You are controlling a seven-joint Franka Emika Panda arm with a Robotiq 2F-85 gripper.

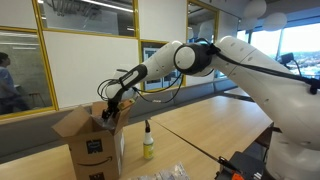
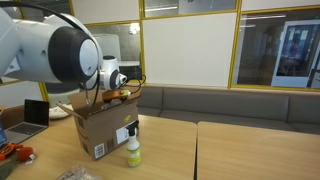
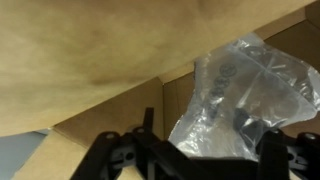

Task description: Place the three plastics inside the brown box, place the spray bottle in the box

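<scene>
Office space, glass partitions (image 1: 90, 60) behind, long wooden tabletop (image 1: 205, 125). The brown box (image 1: 88, 145) stood at the tabletop's left end with its flaps up.

Step in hand, as judged: the drop-off of a plastic into the box. The wrist view looked down past a cardboard flap (image 3: 90, 50) at one clear, crinkled plastic bag (image 3: 250, 90) inside the box. The tool (image 1: 108, 106) hung over the open top with its fingers wide apart and nothing pinched between them; the bag lay loose beyond them.

More plastics (image 1: 165, 173) lay at the near edge of the tabletop, well apart from the box; their number could not be told. The spray bottle (image 1: 148, 145) stood upright just right of the box, not yet inside.

Next move, as judged: lift straight up clear of the flaps, then swing right and near to the remaining plastics.

The arm (image 1: 185, 57) reached in from the right, its forearm sloping down leftward and the wrist bent over the box.
</scene>
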